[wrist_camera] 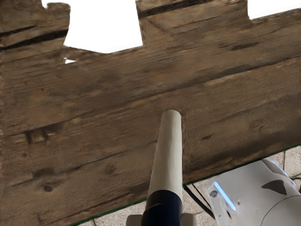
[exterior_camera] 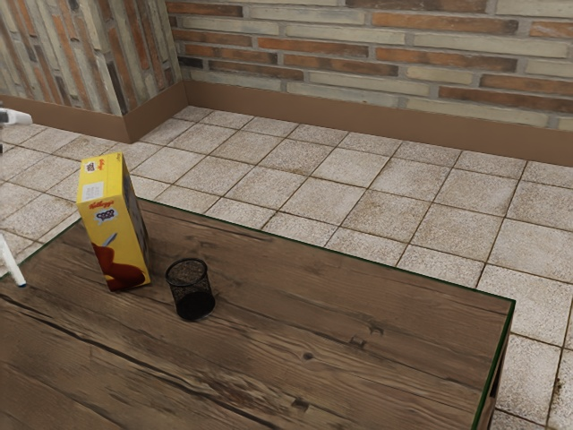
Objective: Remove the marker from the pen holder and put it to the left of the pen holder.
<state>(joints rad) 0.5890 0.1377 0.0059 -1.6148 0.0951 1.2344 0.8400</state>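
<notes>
Probably safe in the grip, less so at the release

Well, the gripper (wrist_camera: 161, 220) is closed on the marker (wrist_camera: 169, 150), a pad against each side of its dark end, the pale barrel jutting out beyond the fingertips. The likeliest trouble is letting go too high or with the barrel tilted: it would drop, tip over and roll, perhaps past the table (exterior_camera: 358, 305) edge. Held so near one end, it could also pivot between the pads if its free end pressed on the wood. Any swing toward the pen holder (exterior_camera: 191, 288), well apart from the gripper, risks clipping the cereal box (exterior_camera: 115, 224) on the near side of it.

The exterior view gives that layout, the mesh holder upright and empty; the wrist view gives the grip itself and the robot's base (wrist_camera: 254, 193). Whether the marker touches the table, I cannot tell.
</notes>
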